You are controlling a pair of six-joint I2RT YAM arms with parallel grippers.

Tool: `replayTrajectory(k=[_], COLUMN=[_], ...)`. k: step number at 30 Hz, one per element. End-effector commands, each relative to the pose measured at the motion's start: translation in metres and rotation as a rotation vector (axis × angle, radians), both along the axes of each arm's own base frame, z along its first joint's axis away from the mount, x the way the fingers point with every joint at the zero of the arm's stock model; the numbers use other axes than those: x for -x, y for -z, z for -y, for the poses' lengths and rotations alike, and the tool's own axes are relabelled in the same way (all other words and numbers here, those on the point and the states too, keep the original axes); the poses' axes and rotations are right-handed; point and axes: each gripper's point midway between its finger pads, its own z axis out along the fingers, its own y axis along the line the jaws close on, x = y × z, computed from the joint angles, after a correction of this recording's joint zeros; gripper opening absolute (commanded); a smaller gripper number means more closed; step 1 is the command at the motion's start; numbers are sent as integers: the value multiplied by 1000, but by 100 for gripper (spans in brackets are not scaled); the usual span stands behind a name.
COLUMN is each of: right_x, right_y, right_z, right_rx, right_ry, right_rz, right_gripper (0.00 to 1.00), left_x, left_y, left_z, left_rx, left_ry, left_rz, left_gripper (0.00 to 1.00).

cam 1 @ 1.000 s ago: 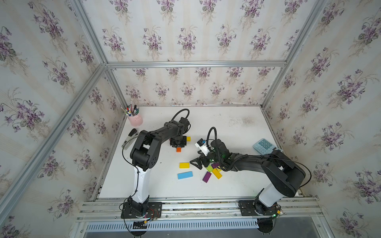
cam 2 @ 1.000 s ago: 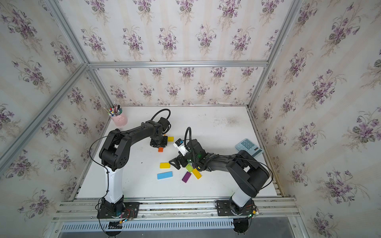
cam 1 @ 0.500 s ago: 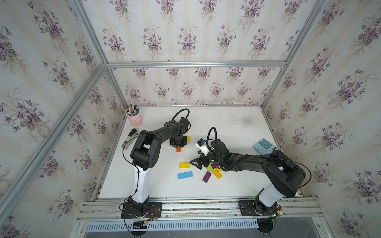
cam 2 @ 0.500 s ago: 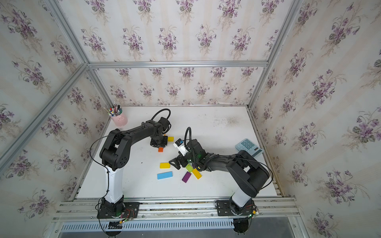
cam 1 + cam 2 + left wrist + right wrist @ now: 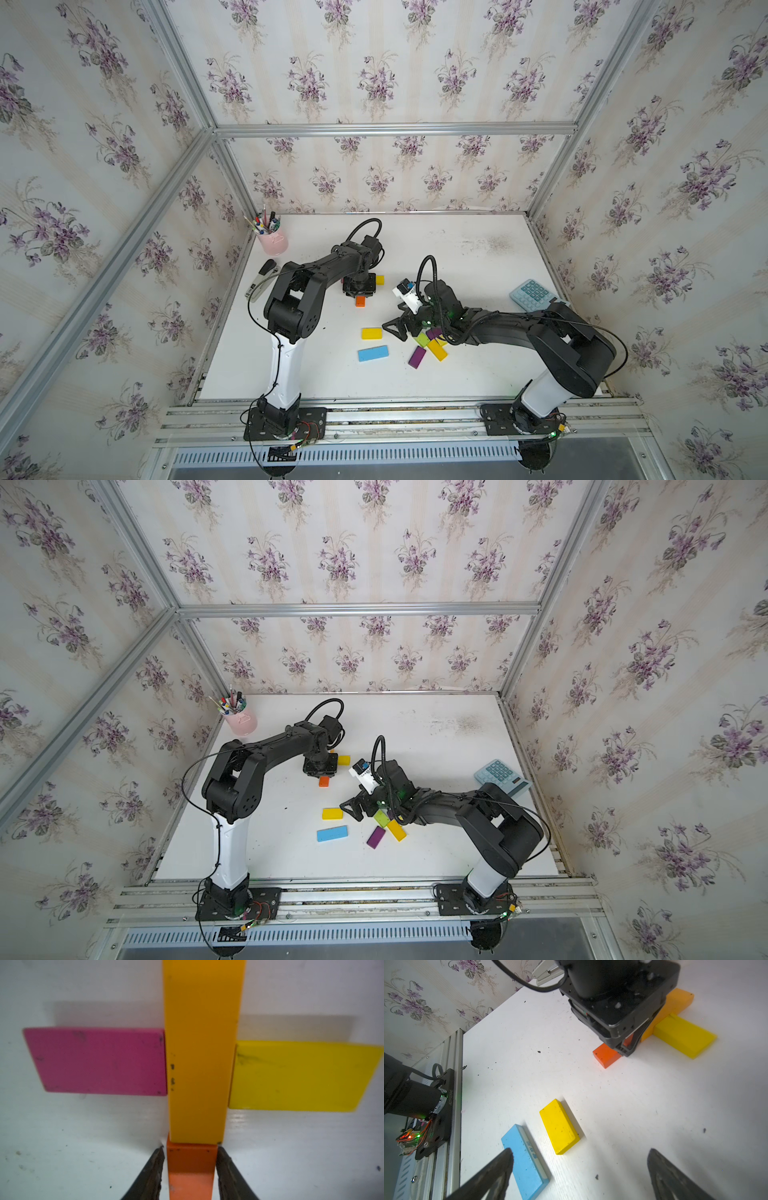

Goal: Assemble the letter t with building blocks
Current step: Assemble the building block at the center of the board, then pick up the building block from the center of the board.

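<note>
The left hand (image 5: pixel 190 1148) stood narrow around the orange block (image 5: pixel 191 1169), one finger close on each side; I could not tell if it gripped. This block touched the end of the amber block (image 5: pixel 201 1053), which had a pink block (image 5: pixel 99 1061) and a yellow block (image 5: pixel 301 1078) against its sides on the tabletop (image 5: pixel 62 1136). The right hand (image 5: pixel 580 1151) was wide open near a loose yellow block (image 5: pixel 559 1126).

left claw (image 5: pixel 190 1149) narrow, straight downward; right claw (image 5: pixel 580 1151) wide, low, at a shallow slant
</note>
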Motion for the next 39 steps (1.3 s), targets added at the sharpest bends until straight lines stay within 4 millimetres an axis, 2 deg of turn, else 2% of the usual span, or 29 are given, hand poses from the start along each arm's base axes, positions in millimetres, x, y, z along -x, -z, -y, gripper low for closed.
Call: replayTrajectory(k=[1, 12, 14, 18, 22, 27, 30, 33, 36, 39], right_x=[2, 3, 3, 2, 3, 5, 6, 10, 21, 40], right_y=[0, 0, 0, 0, -3, -12, -19, -20, -18, -21], right_z=[-1, -2, -1, 0, 0, 4, 6, 9, 9, 3], right_rx=[-1, -3, -2, 1, -4, -13, -23, -22, 12, 52], right_ry=[-13, -19, -17, -12, -13, -6, -4, -7, -19, -68], right_rz=[-8, -10, -13, -6, -1, 20, 32, 29, 41, 59], right_gripper=[100, 100, 100, 100, 100, 100, 100, 100, 100, 100], left_x=[-1, 3, 2, -4, 0, 30, 56, 75, 90, 96], left_y=[7, -3, -8, -35, -58, -66, -57, -52, -52, -53], left_z=[-3, 10, 9, 4, 4, -1, -1, 10, 20, 19], left_rx=[-22, 40, 31, 6, 17, -14, 2, 47, 30, -10], left_ry=[-7, 24, 32, 38, 75, 200, 293, 393, 497, 533], left_rz=[2, 28, 47, 163, 216, 186, 173, 191, 222, 224], left_gripper=[48, 55, 60, 68, 69, 67, 64, 63, 63, 63])
